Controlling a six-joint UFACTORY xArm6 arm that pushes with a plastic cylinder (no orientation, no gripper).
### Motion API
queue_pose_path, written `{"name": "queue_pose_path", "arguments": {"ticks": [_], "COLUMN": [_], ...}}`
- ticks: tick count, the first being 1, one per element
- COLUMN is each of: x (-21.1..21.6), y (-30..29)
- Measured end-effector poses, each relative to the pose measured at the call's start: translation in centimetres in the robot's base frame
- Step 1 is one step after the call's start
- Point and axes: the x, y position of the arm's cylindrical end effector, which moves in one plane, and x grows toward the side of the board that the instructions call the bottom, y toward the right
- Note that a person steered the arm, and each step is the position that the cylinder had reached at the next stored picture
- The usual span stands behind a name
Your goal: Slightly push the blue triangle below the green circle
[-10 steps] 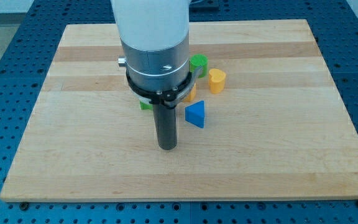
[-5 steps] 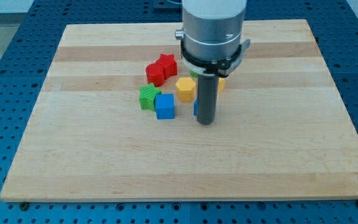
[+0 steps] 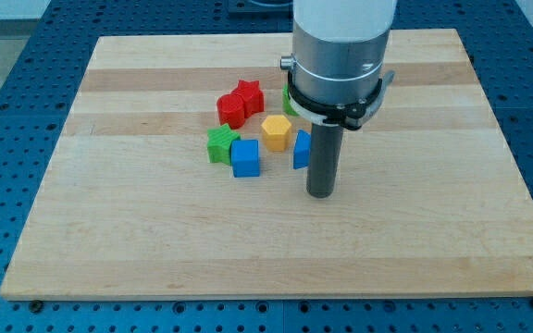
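The blue triangle [image 3: 301, 149] lies near the board's middle, and only its left part shows beside the rod. My tip [image 3: 320, 193] rests on the board just to its right and a little below; whether they touch is hidden. The green circle [image 3: 288, 100] is a sliver above the triangle, mostly hidden behind the arm's body.
A yellow hexagon [image 3: 277, 131] sits just left of the triangle. A blue cube [image 3: 244, 157] and a green star [image 3: 220, 144] lie further left. Two red blocks [image 3: 232, 109] [image 3: 248, 93] sit above them. The wooden board [image 3: 155, 250] lies on a blue perforated table.
My rod has swept from the triangle's left to its right. The blue triangle now sits a little higher in the view, closer to the green circle.
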Motion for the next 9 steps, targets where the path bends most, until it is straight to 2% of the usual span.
{"name": "queue_pose_path", "arguments": {"ticks": [2, 3, 5, 8, 9], "x": [0.1, 3.3, 4.5, 5.4, 5.5], "y": [-2.2, -6.8, -7.7, -2.0, 2.1]}}
